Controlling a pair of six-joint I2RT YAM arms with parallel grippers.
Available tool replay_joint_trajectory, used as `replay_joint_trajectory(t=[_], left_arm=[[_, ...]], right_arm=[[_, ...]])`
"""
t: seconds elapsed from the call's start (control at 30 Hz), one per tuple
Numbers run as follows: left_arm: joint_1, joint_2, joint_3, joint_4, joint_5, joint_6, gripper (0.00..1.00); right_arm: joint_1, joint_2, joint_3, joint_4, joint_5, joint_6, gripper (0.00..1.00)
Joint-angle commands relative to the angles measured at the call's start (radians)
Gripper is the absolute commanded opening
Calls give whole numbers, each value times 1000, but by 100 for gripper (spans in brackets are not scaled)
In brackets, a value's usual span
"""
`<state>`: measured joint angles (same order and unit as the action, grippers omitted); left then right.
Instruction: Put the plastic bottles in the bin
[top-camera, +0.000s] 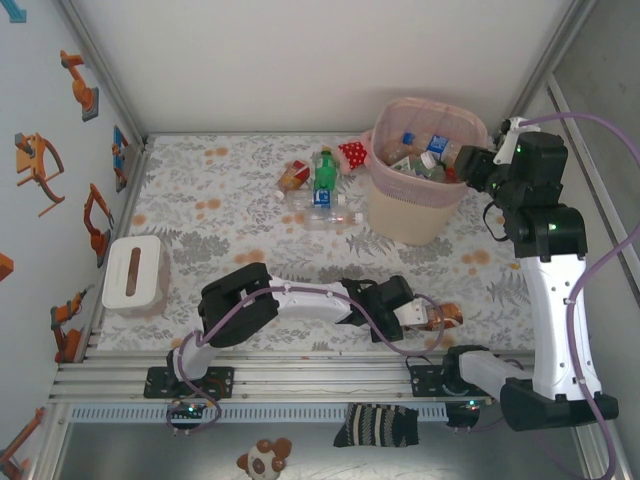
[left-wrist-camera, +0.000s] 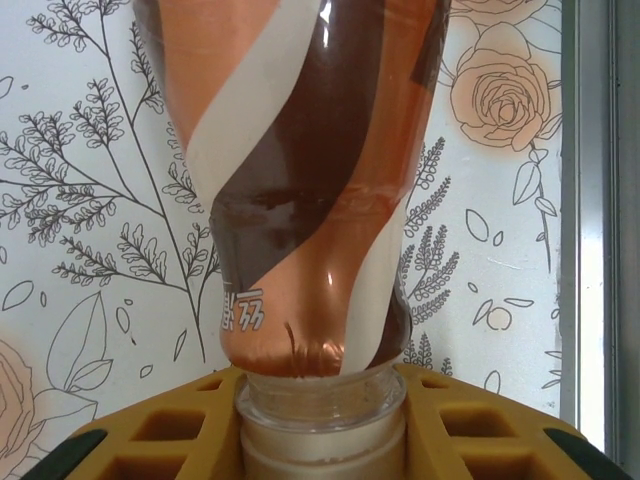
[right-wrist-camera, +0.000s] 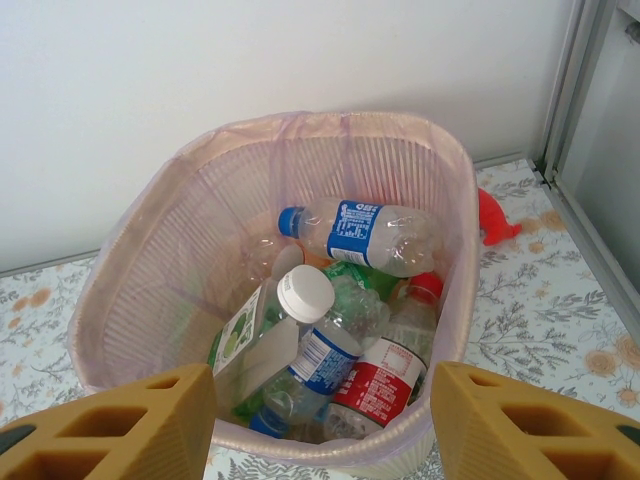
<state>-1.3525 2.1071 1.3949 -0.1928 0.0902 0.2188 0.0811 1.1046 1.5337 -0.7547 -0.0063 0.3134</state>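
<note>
Well in front of bin: left gripper clamped on neck of brown-orange bottle. Above bin rim: right gripper, fingers apart, empty. Left of bin: green bottle on table.

Risks:
- neck-only grip, so body may swing or slip in transit
- path to bin passes right arm, so collision possible

Bin stands far right on the floral table, several bottles inside. Right gripper sits at its right rim. Left gripper clamps a brown bottle near the front edge. Green bottle stands upright left of the bin, and a clear bottle lies just before it.
</note>
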Motion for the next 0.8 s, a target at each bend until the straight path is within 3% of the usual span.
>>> replay_joint_trajectory(t=[0.0, 0.47, 0.67, 0.77], left_arm=[[23, -31, -3, -19, -19, -3, 27], [172, -291, -155, 124, -45, -103, 25], [210, -407, -167, 123, -18, -130, 26], [241, -466, -186, 169, 46, -172, 26]], right_arm=[[-1, -15, 32, -1, 3, -11, 57], [-1, -24, 8, 13, -58, 28, 57], [-1, -11, -9, 42, -164, 40, 59], [-1, -13, -34, 96, -263, 56, 61]])
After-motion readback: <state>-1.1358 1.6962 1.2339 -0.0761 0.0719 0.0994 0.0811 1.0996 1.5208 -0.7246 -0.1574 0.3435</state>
